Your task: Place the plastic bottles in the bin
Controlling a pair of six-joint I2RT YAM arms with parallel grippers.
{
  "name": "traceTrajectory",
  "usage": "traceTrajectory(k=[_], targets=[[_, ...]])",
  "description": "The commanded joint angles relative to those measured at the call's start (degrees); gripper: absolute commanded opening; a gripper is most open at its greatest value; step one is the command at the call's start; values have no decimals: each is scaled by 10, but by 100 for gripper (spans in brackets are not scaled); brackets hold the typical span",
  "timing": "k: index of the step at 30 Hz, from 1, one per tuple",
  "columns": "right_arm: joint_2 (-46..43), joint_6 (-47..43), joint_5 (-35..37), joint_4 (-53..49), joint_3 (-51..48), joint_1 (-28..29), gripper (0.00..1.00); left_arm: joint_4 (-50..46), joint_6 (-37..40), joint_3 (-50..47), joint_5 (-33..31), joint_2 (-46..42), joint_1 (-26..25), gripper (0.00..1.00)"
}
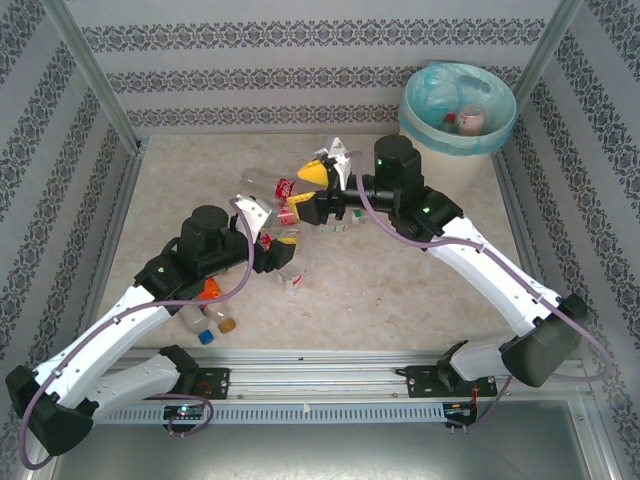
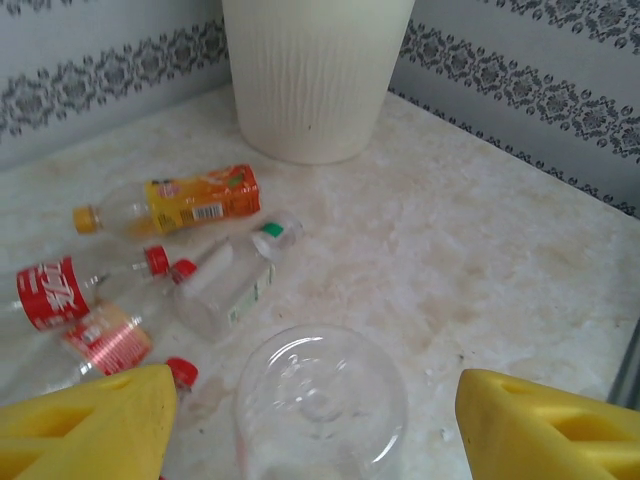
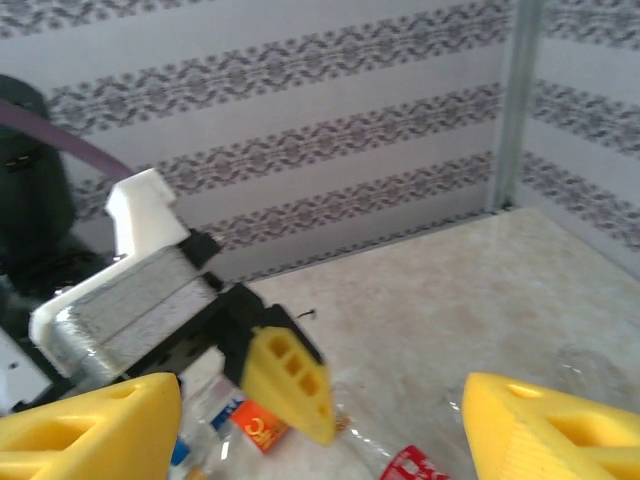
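Top external: bin (image 1: pixel 470 165) stands at the far right corner of the desk (image 1: pixel 400 290), blue-green liner folded over its rim, at least one bottle lying inside. Plastic bottles (image 1: pixel 285 190) are heaped mid-desk between the two arms; stray bottles (image 1: pixel 207 335) lie beside the left arm.

Left wrist: left end effector (image 2: pixel 315 425) has its fingers apart. A clear bottle (image 2: pixel 320 385) sits end-on in the gap, neither pad touching it. Beyond it an orange-label bottle (image 2: pixel 190 200) and a red-label cola bottle (image 2: pixel 50 295) lie flat.

Right wrist: right end effector (image 3: pixel 320 435) has its fingers apart, nothing clamped, high over the heap just beside the other tool.

Handling, judged: they look empty, so thin-walled and very light. They would dent under a hard squeeze and roll or skid on the smooth desk. Best hold is across the body at the label. The cap end is stiffer but narrow.
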Motion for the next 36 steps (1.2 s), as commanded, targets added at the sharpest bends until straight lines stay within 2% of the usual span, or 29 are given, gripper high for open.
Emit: traceTrajectory(k=[1,5,10,13,17,20,26,30,36], targets=[[4,-25,-39,-10,23,8,75,73,49,-12,7,-7,7,74],[2,-32,55,-33,23,10,75,72,34,-17,-9,0,7,75],[0,-19,233,-52,7,6,74,35,-25,-15,-11,69,7,77],[-3,1,277,-53,-3,-7,74,46,-69,-7,14,120,7,77],[-13,15,307,-58,-10,-19,74,64,-80,12,91,187,4,81],[-29,20,337,-64,-19,-29,73,43,-60,53,110,248,-17,83],[-89,82,433,-69,-61,-84,72,30,-30,134,73,372,-53,86],[-135,102,435,-65,-96,-122,72,6,-18,210,70,465,-57,87],[-176,90,442,-82,-112,-140,72,-60,-11,311,37,574,-75,86]])
